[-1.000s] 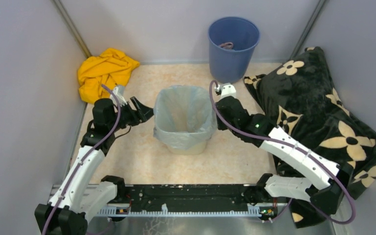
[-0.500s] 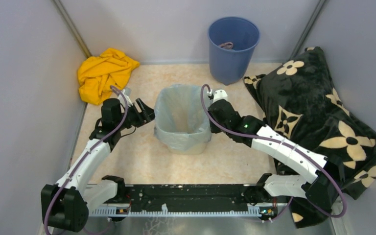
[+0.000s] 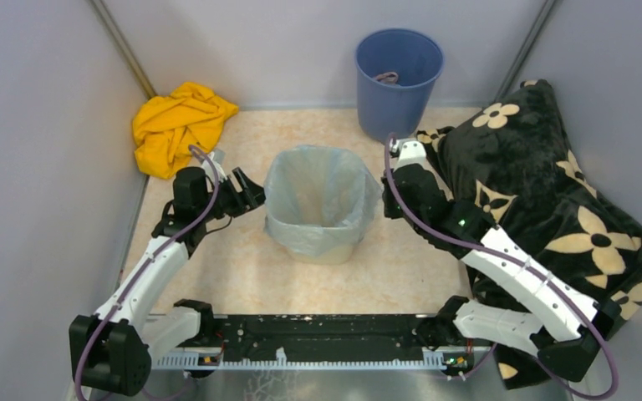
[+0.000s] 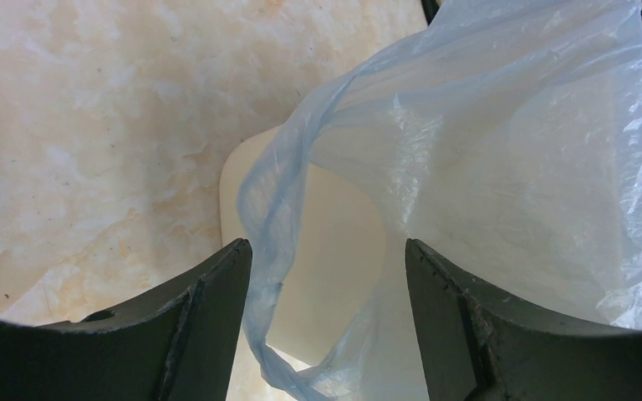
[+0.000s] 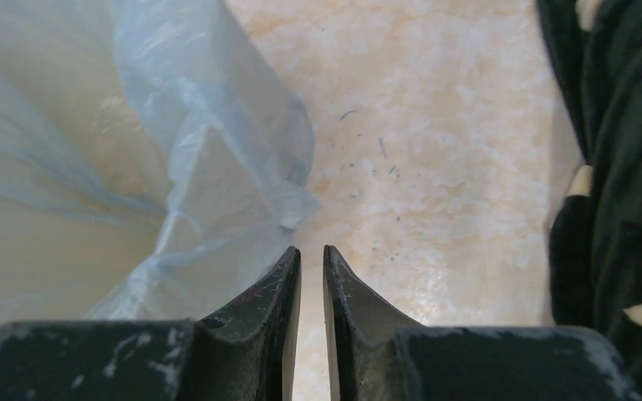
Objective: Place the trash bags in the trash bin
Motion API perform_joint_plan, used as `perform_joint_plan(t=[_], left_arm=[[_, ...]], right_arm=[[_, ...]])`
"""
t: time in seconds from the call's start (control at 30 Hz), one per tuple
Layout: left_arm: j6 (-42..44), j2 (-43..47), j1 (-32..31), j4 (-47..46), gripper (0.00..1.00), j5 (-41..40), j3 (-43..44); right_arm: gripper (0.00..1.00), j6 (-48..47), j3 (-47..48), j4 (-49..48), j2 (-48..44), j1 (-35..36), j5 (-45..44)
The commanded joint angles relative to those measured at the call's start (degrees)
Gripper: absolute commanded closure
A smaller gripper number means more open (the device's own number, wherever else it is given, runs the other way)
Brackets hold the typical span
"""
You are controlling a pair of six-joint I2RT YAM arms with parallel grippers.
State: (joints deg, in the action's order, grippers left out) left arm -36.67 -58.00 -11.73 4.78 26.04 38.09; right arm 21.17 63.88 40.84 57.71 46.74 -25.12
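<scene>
You had the trash bag [image 3: 316, 196] lining the trash bin [image 4: 343, 251] mid-table, your left gripper [image 3: 249, 188] spread wide astride its loose left fold, gripping nothing, apparently to seat it, while your right gripper [image 5: 309, 255] sat nearly closed, empty, just beside the right edge.

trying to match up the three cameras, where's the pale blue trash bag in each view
Top external: the trash bag sits mid-picture, draped in and over the cream trash bin.
Left wrist: the bag fills the right and upper part, with one edge hanging down the middle.
Right wrist: the bag takes up the left side.
Shared landmark: the marbled beige tabletop beside the bag in all three.
</scene>
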Motion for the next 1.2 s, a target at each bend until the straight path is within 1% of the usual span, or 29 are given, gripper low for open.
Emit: perform_joint_plan(t=[0.0,0.1,0.23,0.4,0.5,0.7,0.8,0.87,0.93,1.03,1.07,1.17], left_arm=[[2.01,1.32,-0.23,2.65,0.25,-3.28,2.58],[1.88,2.07,-0.23,2.17,0.25,-5.17,1.80],[1.64,1.51,-0.23,1.14,0.25,-5.56,1.35],[1.02,-0.49,-0.23,-1.16,0.25,-5.05,1.89],[0.58,-2.97,-0.23,-3.64,0.25,-4.01,2.24],[-1.69,-8.06,-0.23,-8.32,0.26,0.63,3.29],[-1.07,-8.50,-0.23,-7.76,0.27,-0.26,3.80],[0.05,-7.39,-0.23,-6.44,0.26,-2.49,3.93],[0.96,-5.76,-0.23,-3.48,0.25,-5.24,4.17],[0.73,-1.79,-0.23,4.03,0.21,-11.89,5.20],[0.64,0.79,-0.23,5.62,0.20,-13.48,4.71],[0.63,7.47,-0.23,7.58,0.19,-16.17,2.57]], right_arm=[[0.83,-0.99,0.08,-0.06,-1.92,-4.20,-2.70],[0.84,-1.88,-2.01,-5.05,-1.84,-7.85,-1.95],[0.84,-2.18,-2.70,-11.14,1.12,-11.33,3.92],[0.88,-2.26,-2.15,-16.32,5.93,-11.29,13.12],[0.88,-2.97,-2.06,-18.37,7.48,-10.39,15.68],[0.87,-4.40,-1.58,-19.19,9.70,-9.73,19.46],[0.86,-4.65,-1.62,-17.20,9.10,-9.73,16.09],[0.83,-4.95,-1.31,-15.15,8.16,-9.85,9.49],[0.79,-5.29,-0.96,-13.78,7.29,-10.87,5.26],[0.76,-5.81,0.33,-12.29,7.42,-13.88,4.78],[0.75,-5.93,0.75,-12.01,7.74,-14.91,5.01],[0.66,-6.35,1.66,-12.81,9.27,-17.98,5.54]])
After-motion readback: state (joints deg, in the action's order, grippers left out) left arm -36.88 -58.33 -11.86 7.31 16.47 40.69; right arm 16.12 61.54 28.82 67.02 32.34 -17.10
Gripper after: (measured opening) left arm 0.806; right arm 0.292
